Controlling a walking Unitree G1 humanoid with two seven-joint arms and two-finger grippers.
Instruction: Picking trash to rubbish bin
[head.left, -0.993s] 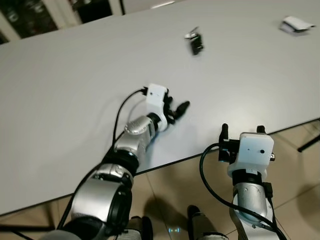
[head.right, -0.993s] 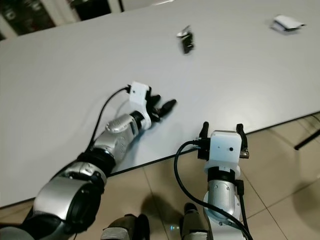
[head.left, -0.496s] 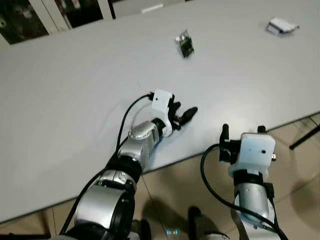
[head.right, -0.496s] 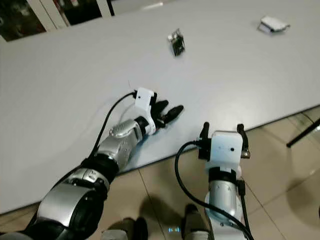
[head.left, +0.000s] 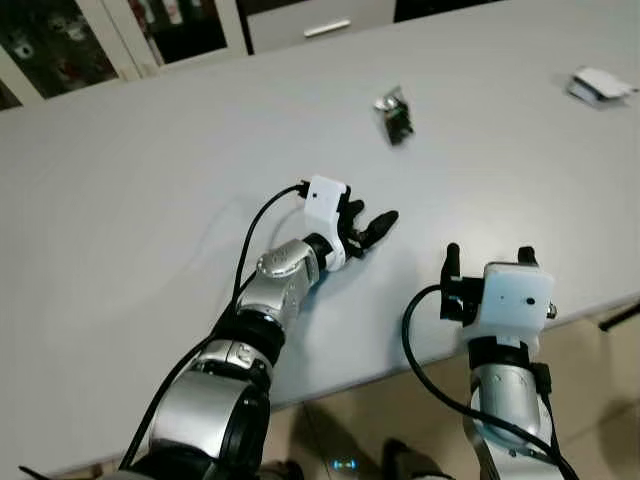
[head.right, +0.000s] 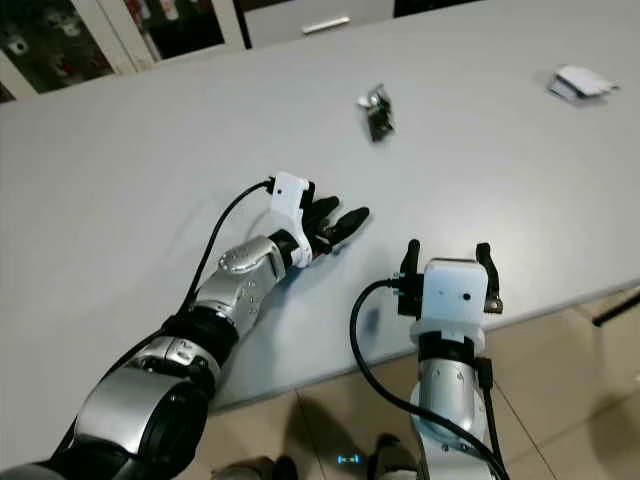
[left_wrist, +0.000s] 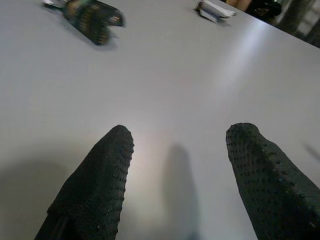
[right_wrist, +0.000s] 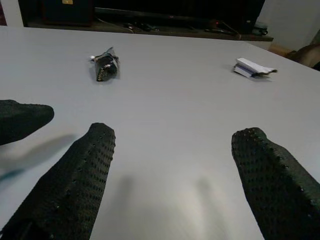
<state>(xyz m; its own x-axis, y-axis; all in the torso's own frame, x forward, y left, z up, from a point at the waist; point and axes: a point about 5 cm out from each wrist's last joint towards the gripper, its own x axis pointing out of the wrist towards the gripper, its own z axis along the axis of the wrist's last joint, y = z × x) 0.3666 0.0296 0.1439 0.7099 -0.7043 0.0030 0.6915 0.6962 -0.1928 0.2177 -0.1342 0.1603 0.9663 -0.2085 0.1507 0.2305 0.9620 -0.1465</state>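
Left eye view: you're looking across the grey table (head.left: 120, 200), where the dark wrapper (head.left: 396, 114) is lying ahead of your left gripper (head.left: 368, 228), fingers apart, empty; your right gripper (head.left: 485, 262), also spread, is hovering farther back.

Legible text: none found. Dark crumpled wrapper (head.left: 395, 118) on tabletop (head.left: 150, 200): surface print too small and blurred to read. White folded paper (head.left: 598, 86) at far edge: no readable marking. White camera housing (head.left: 516, 297) on right wrist: no label, brand or number seen.
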